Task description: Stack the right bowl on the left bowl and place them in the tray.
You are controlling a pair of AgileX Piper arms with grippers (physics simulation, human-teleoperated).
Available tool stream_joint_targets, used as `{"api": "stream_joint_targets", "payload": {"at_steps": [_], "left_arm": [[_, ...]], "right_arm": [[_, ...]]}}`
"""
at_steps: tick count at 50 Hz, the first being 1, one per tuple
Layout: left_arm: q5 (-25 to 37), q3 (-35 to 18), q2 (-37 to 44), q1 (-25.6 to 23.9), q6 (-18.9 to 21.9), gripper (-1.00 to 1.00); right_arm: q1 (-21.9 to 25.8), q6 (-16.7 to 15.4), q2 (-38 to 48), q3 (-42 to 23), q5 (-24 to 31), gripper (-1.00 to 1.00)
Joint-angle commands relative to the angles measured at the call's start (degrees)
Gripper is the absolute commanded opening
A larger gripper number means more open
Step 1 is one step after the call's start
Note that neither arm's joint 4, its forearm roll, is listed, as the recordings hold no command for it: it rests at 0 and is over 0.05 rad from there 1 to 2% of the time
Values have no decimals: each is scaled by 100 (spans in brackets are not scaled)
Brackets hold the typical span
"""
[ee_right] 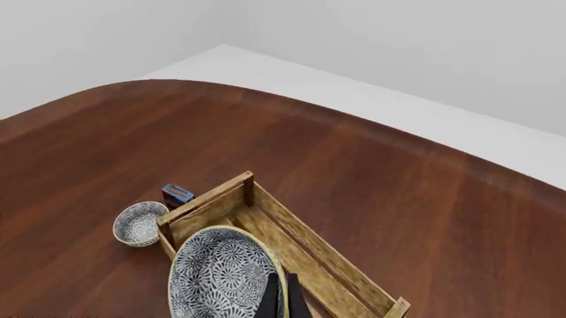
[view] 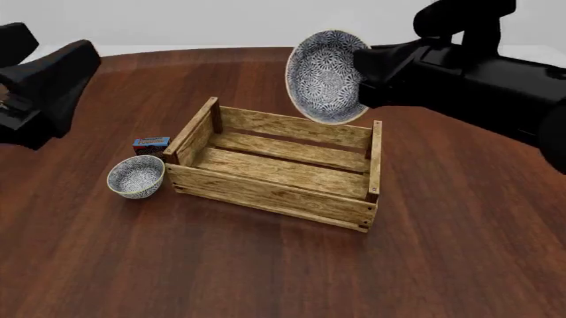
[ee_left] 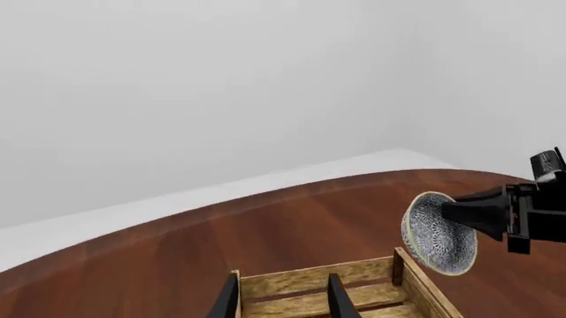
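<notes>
Wooden tray (view: 281, 171), one; two bowls: left bowl (view: 136, 177) on table, right gripper (view: 358, 69) pinching right bowl (view: 324, 76); left gripper (ee_left: 281, 298) spread.

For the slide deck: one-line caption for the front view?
Right hand holds the large patterned bowl tilted above the wooden tray; small bowl sits beside it.

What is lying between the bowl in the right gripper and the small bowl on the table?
In the front view, the tray lies between the held bowl and the small bowl; its near-right corner stands closest.
</notes>
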Motion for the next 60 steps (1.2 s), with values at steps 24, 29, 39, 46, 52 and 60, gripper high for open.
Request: {"api": "stream_joint_targets", "payload": {"at_steps": [24, 29, 39, 46, 52, 60], "left_arm": [[-587, -859, 1920, -1262, -80, 100], [-636, -946, 2104, -1305, -129, 100], [-785, -1107, 2527, -1411, -193, 100], [-863, -1206, 2770, -1473, -220, 100], [-957, -1247, 2989, -1538, -286, 100], [-1096, -1257, 3284, -1646, -367, 100]], "right_arm": [[268, 55, 411, -78, -157, -100], [312, 98, 485, -91, -169, -100], [395, 163, 517, -93, -158, -100], [428, 186, 528, -92, -152, -100], [483, 200, 522, -82, -143, -100], [524, 189, 593, -91, -164, -100]]}}
